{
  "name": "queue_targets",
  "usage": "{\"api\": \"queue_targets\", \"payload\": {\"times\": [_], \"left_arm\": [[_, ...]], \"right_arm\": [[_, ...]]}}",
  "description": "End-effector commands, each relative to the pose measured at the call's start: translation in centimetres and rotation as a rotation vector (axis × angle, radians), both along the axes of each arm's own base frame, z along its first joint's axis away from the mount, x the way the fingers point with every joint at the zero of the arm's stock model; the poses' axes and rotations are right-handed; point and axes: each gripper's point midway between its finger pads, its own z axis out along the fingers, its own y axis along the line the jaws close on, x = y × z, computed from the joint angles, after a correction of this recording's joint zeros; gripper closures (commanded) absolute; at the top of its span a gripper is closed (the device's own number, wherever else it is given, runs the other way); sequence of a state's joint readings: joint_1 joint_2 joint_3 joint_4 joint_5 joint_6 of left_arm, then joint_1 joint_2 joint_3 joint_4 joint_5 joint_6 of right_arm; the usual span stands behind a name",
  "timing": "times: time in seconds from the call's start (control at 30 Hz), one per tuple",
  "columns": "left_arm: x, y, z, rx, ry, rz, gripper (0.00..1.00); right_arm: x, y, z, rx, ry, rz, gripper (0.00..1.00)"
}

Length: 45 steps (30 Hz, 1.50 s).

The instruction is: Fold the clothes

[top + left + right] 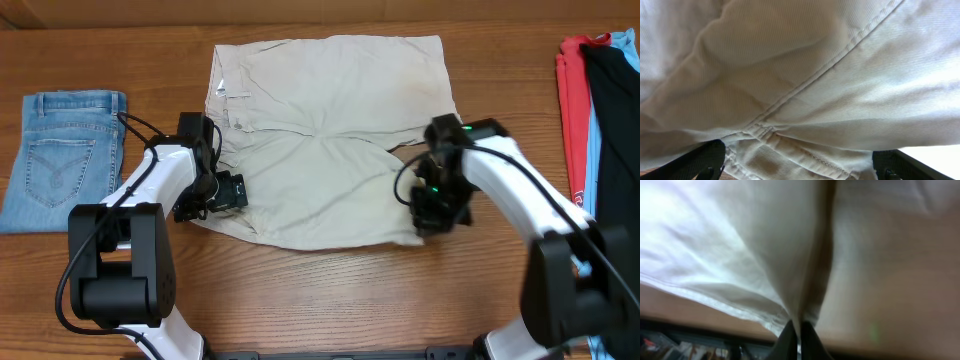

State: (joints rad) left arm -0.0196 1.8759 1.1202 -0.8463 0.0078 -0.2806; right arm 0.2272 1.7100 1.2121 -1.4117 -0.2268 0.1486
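The beige shorts (330, 140) are being supported, spread flat, by the wooden table (330, 300), from centre toward 12 o'clock. Their 4 o'clock hem corner is being pinched by the clenched right gripper (796, 330). Their 8 o'clock edge is being straddled by the released left gripper (800, 167).

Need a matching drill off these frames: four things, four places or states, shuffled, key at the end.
Things:
1. shorts
2. jeans
3. red garment
4. right gripper

Places or states:
A. at the far right edge of the overhead view
B. jaws shut on a cloth edge
C. spread at the table's centre, between the two arms
D. lying at the left side of the overhead view

Pairs: 1-C, 2-D, 3-A, 4-B
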Motion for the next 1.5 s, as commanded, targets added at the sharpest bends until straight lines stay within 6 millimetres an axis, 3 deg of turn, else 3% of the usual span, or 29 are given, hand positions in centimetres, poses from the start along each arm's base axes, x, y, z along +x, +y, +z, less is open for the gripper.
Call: {"api": "queue_targets", "payload": {"times": [0.0, 0.2, 0.4, 0.77, 0.9, 0.97, 1.03, 1.1, 1.17, 1.2, 1.3, 1.47], "left_arm": [[-3.9, 0.4, -4.0, 0.038, 0.163, -0.04, 0.03], [-5.0, 0.6, -3.7, 0.051, 0.213, -0.042, 0.03], [-6.7, 1.8, -3.2, 0.117, 0.284, -0.04, 0.03], [-7.9, 2.5, -2.6, 0.164, 0.336, -0.024, 0.03], [-7.9, 2.5, -2.7, 0.164, 0.333, -0.024, 0.03], [-7.9, 2.5, -2.7, 0.164, 0.334, -0.024, 0.03], [-7.8, 2.5, -2.7, 0.163, 0.331, -0.023, 0.03], [-7.7, 2.5, -2.7, 0.161, 0.326, -0.023, 0.03], [-7.6, 2.4, -2.8, 0.157, 0.322, -0.022, 0.03], [-7.6, 2.4, -2.8, 0.156, 0.32, -0.021, 0.03], [-7.5, 2.3, -2.8, 0.155, 0.319, -0.021, 0.03], [-7.5, 2.3, -2.8, 0.155, 0.318, -0.021, 0.03]], "right_arm": [[-0.9, -2.7, 2.9, -0.129, -0.057, 0.032, 0.96], [-3.2, -1.8, 3.5, -0.097, 0.043, -0.042, 0.96], [-7.2, 0.8, 3.2, -0.007, 0.22, -0.089, 0.95], [-11.1, 1.0, -2.5, -0.111, 0.308, -0.231, 0.86], [-8.7, 0.2, -3.7, -0.119, 0.227, -0.342, 0.84], [-6.4, -0.8, -3.8, -0.113, 0.167, -0.403, 0.84], [-2.6, -2.5, -3.3, -0.081, 0.054, -0.458, 0.82], [0.5, -3.8, -2.8, -0.058, -0.061, -0.459, 0.77], [3.2, -4.9, -2.6, -0.038, -0.16, -0.479, 0.61], [4.2, -5.3, -2.6, -0.023, -0.2, -0.484, 0.59], [5.8, -6.1, -2.9, -0.009, -0.262, -0.495, 0.6], [6.4, -6.0, -4.1, -0.013, -0.259, -0.488, 0.61]]}}
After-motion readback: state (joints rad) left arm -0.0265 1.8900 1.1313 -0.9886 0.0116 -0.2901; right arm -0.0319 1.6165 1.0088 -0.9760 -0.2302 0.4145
